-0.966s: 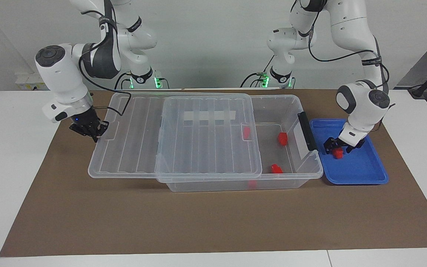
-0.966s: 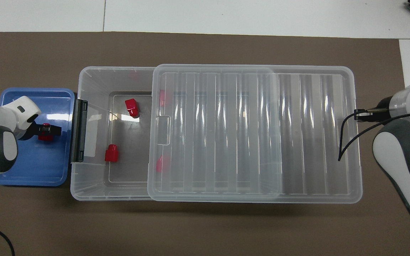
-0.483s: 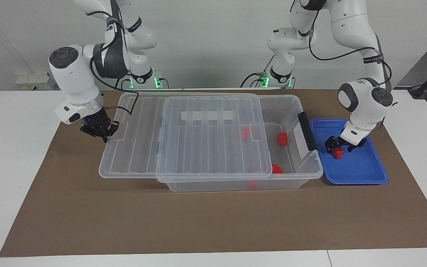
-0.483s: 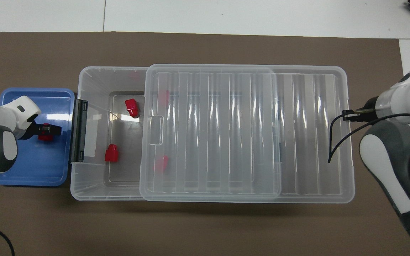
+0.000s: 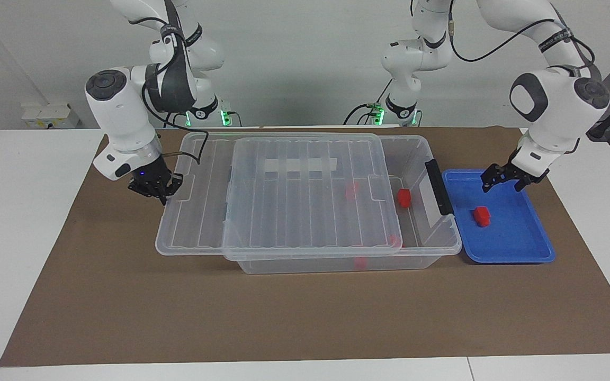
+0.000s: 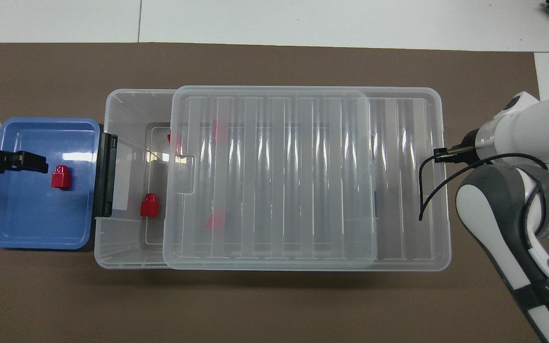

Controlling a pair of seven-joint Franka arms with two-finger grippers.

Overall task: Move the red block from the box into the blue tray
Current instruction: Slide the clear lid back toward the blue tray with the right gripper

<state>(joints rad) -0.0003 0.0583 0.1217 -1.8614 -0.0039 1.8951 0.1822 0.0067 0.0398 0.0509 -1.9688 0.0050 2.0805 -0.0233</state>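
From my remote station: the left gripper [image 5: 510, 179] has let go and lifted, its fingers spread and empty above the blue tray [image 5: 522, 253], where half a second ago it straddled the red block [image 5: 482, 216]. That block now sits alone on the tray floor, at about seven o'clock from the gripper in the facing view. The right gripper [image 5: 155, 186] stays pinched on the edge of the lid [image 5: 305, 211] at the right arm's end and has slid it further over the box [image 5: 432, 248], so only one other red block [image 5: 403, 197] lies uncovered near the black latch [image 5: 438, 186]; others show dimly through the lid. A whitish strip [image 5: 297, 165] on the box shows through it. Everything rests on a brown mat [image 5: 284, 317] over a white table [image 5: 14, 222], before a pale wall. Lettering on the right arm's band in the overhead view is too small to read.
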